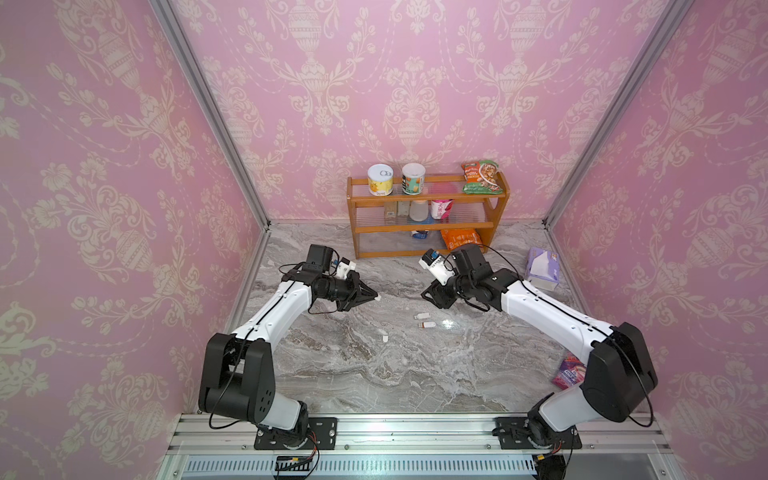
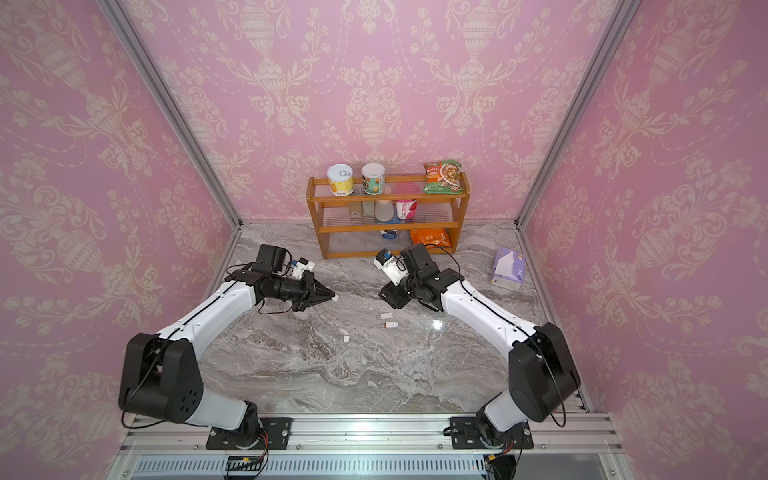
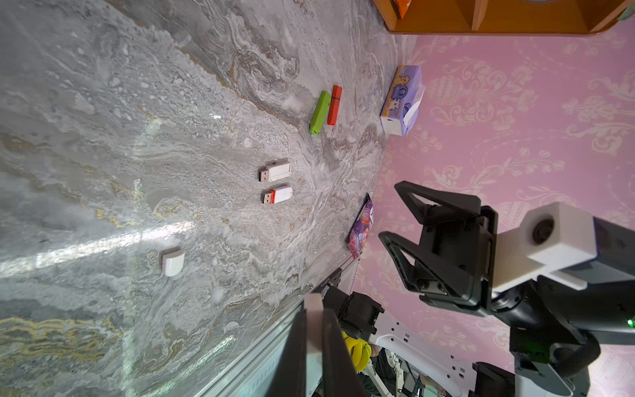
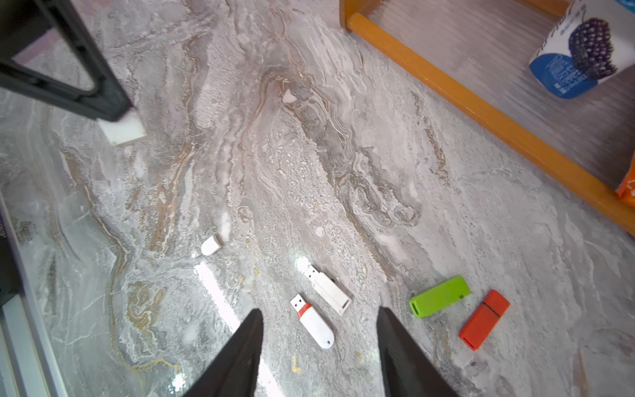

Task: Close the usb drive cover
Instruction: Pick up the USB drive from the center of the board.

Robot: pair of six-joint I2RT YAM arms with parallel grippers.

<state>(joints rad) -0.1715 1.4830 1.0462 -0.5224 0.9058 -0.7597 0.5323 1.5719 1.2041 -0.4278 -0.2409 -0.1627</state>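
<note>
the step in hand looks like pairing cap with drive. the left hand (image 1: 374, 297), left of centre in both top views, is closed on a small white cap (image 4: 123, 130) at its tips. the right hand (image 1: 431, 300), right of centre, has its fingers apart with nothing between them. just below it in the frame, on the worktop (image 1: 353, 374), lie the plain white drive (image 1: 422, 316) and the red-banded drive (image 1: 428, 324), side by side with both plugs bare. a loose rounded cap (image 1: 385, 338) lies apart, lower left of them. next, i judge, the right hand must descend and pinch the plain drive by its body, leaving the plug free for the held cap.
</note>
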